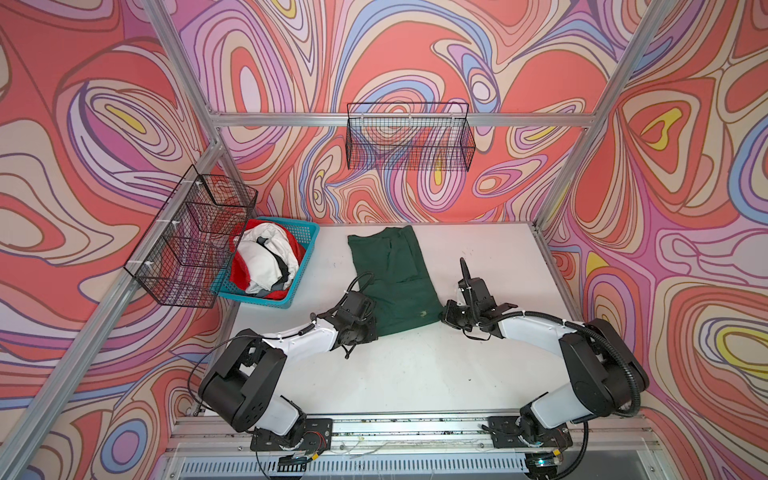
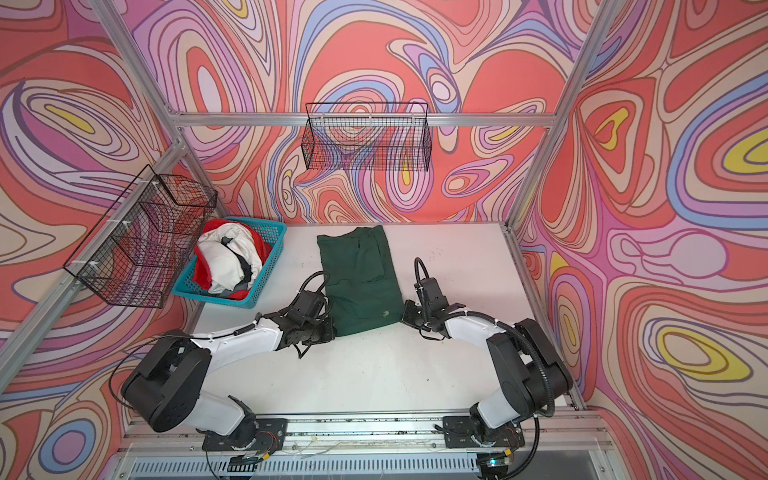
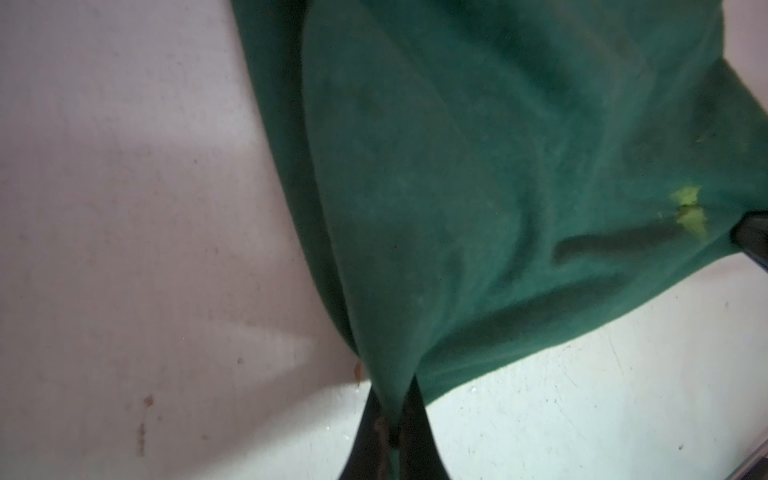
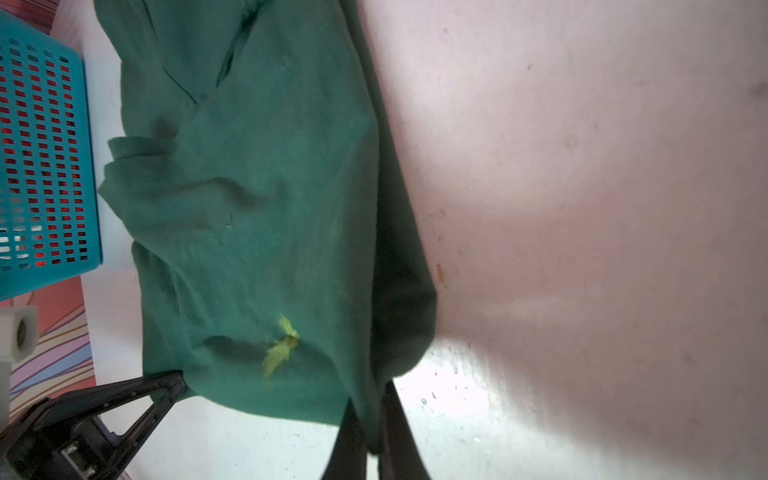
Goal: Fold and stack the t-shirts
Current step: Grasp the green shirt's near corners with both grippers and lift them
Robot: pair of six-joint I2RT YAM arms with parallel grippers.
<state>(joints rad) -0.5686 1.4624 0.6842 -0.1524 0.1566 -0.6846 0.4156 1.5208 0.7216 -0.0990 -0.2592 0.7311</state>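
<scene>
A dark green t-shirt (image 1: 392,282) (image 2: 359,282) lies on the white table (image 1: 415,374), folded into a long strip that runs away from the arms. My left gripper (image 1: 373,328) (image 2: 332,330) is shut on its near left corner, and the cloth is pinched between the black fingers in the left wrist view (image 3: 392,399). My right gripper (image 1: 443,316) (image 2: 402,318) is shut on the near right corner (image 4: 374,411). The near hem (image 3: 540,324) hangs slightly lifted between the two grips. A yellow-green mark (image 4: 282,345) sits near that hem. More t-shirts (image 1: 266,266), white and red, lie bunched in a basket.
The blue plastic basket (image 1: 257,297) (image 4: 45,166) stands at the table's back left, close to the green shirt. A black wire rack (image 1: 191,241) hangs on the left wall above it. Another wire basket (image 1: 409,137) hangs on the back wall.
</scene>
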